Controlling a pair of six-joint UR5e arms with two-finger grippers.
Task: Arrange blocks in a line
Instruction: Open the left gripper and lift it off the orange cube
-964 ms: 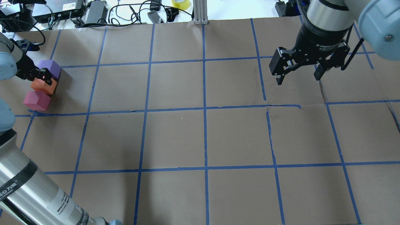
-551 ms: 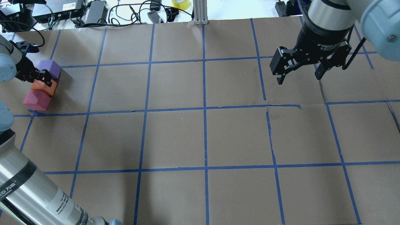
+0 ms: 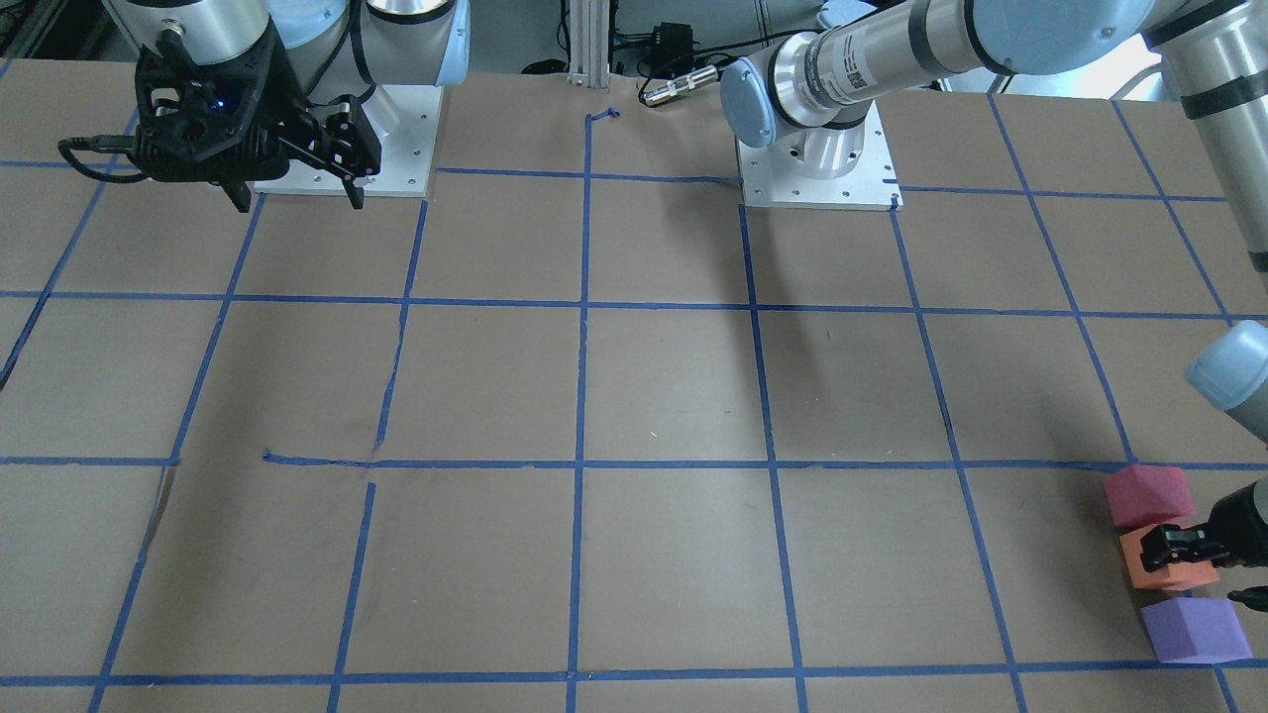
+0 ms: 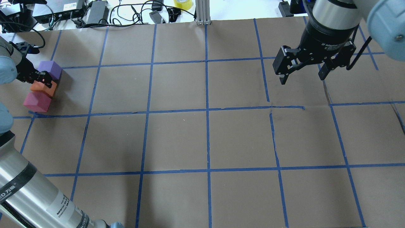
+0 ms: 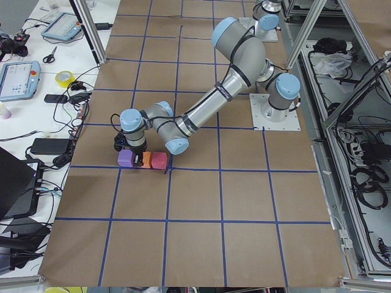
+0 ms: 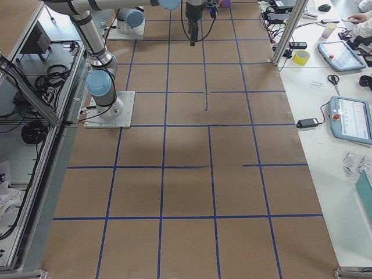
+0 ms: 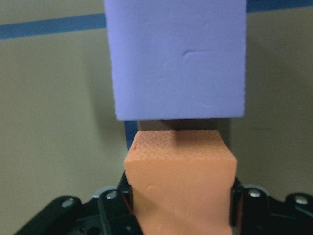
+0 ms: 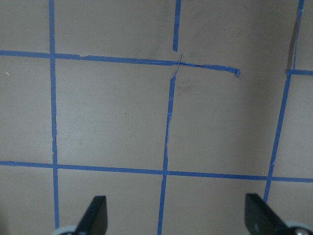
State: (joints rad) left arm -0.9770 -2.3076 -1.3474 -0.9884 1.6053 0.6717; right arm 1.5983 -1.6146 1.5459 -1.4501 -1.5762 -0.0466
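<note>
Three cubes stand in a tight row at the table's far left: purple block (image 4: 50, 69), orange block (image 4: 47, 90), pinkish red block (image 4: 36, 101). My left gripper (image 4: 42, 80) is shut on the orange block, the middle one, low at the table. In the left wrist view the orange block (image 7: 180, 181) sits between the fingers (image 7: 115, 208), and the purple block (image 7: 176, 58) lies just beyond it. The front view shows the row: red (image 3: 1144, 495), orange (image 3: 1174, 576), purple (image 3: 1192, 629). My right gripper (image 4: 301, 77) hangs open and empty above the far right of the table.
The brown paper table (image 4: 205, 139) carries a blue tape grid. Cables, power bricks and a yellow tape roll (image 4: 183, 3) lie past the far edge. An aluminium post (image 4: 202, 12) stands at the far middle. The arm bases (image 3: 817, 168) are bolted at the robot's side.
My left gripper with the orange block has barely moved, still between the purple and red blocks. My right gripper has stayed in place, still open.
</note>
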